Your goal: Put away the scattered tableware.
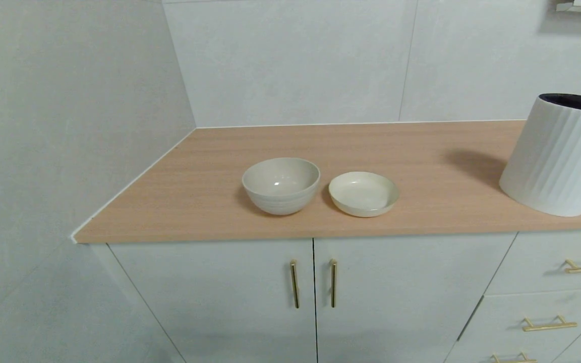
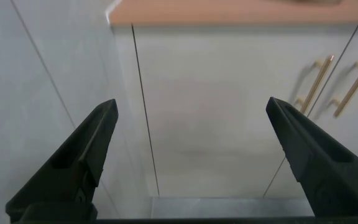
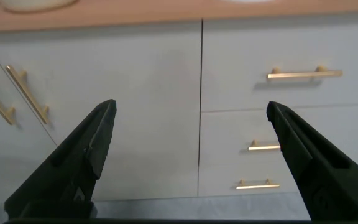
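**Bowl point(image 1: 281, 185) and dish point(image 1: 363, 193) close together, walls left and behind**

The 2 stand just beside each other near the front edge of the counter point(image 1: 194, 201), with a narrow gap between them. Bare wood lies behind them up to the back wall point(image 1: 295, 60) and on either side. The side wall point(image 1: 68, 126) closes off the left; a tall white container point(image 1: 558, 156) stands well apart on the right

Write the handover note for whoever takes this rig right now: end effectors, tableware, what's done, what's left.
Left end effector: open, empty, low before the cabinet doors.
Right end effector: open, empty, facing the drawers.
Bowl and shallow dish: side by side on the countertop, near its front edge.
Done: nothing put away yet.
Left: both pieces; doors are shut.
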Available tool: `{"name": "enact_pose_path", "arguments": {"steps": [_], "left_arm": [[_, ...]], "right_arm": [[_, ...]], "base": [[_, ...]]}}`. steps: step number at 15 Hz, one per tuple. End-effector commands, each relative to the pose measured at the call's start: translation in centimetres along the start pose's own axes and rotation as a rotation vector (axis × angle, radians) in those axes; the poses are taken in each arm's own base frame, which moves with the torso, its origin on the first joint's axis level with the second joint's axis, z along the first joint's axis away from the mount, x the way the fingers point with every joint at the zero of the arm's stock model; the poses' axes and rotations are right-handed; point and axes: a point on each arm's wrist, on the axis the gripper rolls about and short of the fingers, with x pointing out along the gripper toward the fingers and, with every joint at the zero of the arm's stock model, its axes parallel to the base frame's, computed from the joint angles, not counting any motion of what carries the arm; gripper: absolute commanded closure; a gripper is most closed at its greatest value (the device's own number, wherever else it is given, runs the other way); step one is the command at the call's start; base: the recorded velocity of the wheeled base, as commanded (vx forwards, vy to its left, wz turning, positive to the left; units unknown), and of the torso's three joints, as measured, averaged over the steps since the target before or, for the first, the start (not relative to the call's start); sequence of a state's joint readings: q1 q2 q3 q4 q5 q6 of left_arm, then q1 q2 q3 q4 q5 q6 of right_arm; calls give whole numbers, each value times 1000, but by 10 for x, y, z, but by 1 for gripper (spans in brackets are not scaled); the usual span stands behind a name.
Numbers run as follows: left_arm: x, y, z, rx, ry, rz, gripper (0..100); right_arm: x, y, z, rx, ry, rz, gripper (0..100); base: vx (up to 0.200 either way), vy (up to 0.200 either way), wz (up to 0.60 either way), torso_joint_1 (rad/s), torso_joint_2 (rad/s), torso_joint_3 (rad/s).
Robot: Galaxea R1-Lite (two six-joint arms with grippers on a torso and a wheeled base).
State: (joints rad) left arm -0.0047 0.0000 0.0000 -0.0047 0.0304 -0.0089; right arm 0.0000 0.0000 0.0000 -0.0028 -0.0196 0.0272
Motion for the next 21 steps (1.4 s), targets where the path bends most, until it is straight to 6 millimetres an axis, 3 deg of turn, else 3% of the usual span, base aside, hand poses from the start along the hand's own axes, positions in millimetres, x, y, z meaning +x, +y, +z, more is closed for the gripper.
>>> {"name": "enact_pose_path", "arguments": {"steps": [1, 13, 21], "left_arm": [[0, 0, 0, 0, 0, 0, 0], [0, 0, 0, 0, 0, 0, 0], [0, 0, 0, 3, 0, 0, 0]], "right_arm": [[0, 0, 0, 0, 0, 0, 0], [0, 0, 0, 0, 0, 0, 0], [0, 0, 0, -3, 0, 1, 0]], "base": [[0, 0, 0, -183, 491, 290], [0, 0, 0, -146, 459, 305], [0, 0, 0, -14, 56, 42]]}}
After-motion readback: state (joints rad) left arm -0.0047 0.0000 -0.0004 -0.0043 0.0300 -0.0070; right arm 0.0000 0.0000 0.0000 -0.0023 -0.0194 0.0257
